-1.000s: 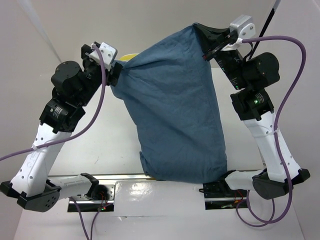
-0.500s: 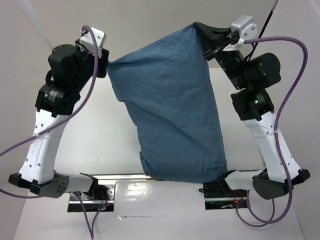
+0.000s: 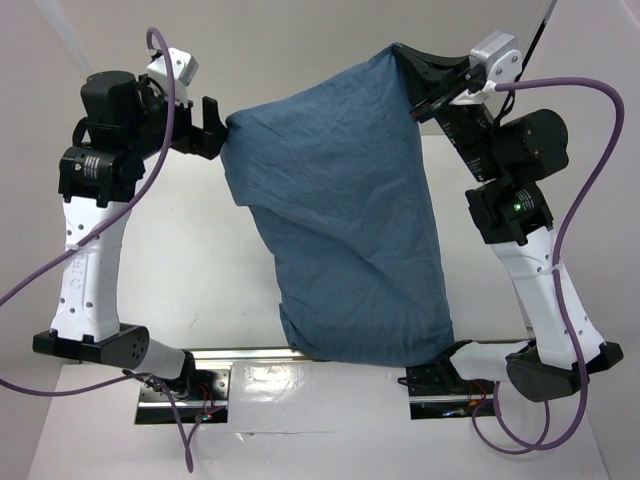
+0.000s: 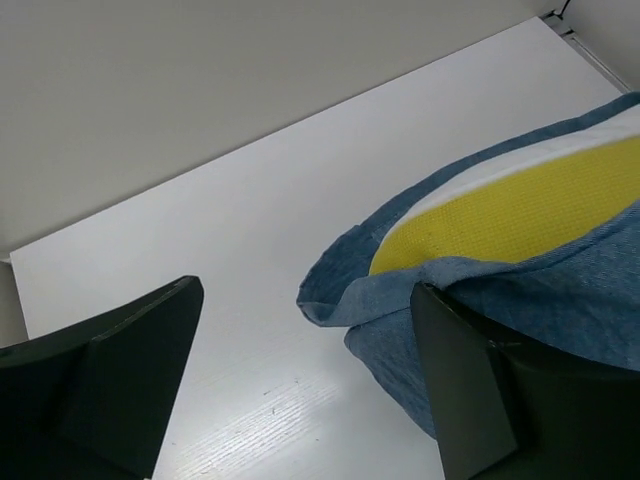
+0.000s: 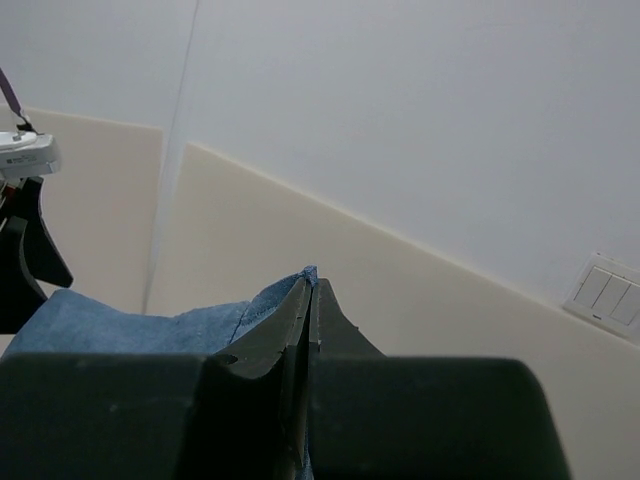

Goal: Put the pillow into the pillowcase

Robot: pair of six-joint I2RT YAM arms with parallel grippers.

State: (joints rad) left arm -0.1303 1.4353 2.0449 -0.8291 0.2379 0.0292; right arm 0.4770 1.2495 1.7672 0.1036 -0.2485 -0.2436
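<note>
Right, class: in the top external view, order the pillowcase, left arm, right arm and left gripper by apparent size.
Largest: the pillowcase.
Next: the left arm and the right arm, which look about alike, so no ranking between them.
Smallest: the left gripper.

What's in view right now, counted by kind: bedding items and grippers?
pillowcase, blue: 1
pillow, white and yellow, showing at the case's mouth: 1
grippers: 2, the left gripper with fingers open, the right gripper shut on the pillowcase
Total: 4
</note>
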